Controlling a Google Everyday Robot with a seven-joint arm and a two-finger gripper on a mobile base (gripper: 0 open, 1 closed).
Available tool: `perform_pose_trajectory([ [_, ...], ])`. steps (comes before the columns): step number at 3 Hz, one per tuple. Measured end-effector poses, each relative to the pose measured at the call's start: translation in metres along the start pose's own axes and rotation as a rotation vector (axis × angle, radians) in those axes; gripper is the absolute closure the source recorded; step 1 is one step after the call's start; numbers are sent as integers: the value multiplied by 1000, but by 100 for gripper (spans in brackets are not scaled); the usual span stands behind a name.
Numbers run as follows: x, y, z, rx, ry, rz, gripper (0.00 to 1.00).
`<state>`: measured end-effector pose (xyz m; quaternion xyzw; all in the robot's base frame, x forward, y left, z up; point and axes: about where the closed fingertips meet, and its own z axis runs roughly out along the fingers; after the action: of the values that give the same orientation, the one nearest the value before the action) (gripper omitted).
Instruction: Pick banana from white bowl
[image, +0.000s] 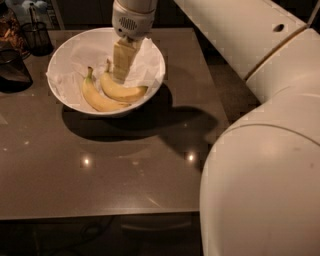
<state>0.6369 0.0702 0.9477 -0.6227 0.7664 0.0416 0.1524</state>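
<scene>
The white bowl, lined with crumpled white paper, stands at the back left of the brown table. Two bananas lie in it. The banana is the shorter, plumper one on the right, with a brownish-yellow stem. The longer, more curved banana with a green-tinged stem lies to its left. My gripper reaches down into the bowl from above. Its tip is over the middle of the plumper banana and hides part of it. Whether it touches the banana does not show.
A dark wire-mesh cup stands at the back left beside the bowl. A dark object sits at the left edge. My white arm fills the right side. The table's front edge runs along the bottom.
</scene>
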Motion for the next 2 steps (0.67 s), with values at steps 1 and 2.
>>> perform_pose_trajectory([
  [1, -4, 3, 14, -13, 20, 12, 29],
  [2, -7, 6, 28, -29, 32, 19, 41],
])
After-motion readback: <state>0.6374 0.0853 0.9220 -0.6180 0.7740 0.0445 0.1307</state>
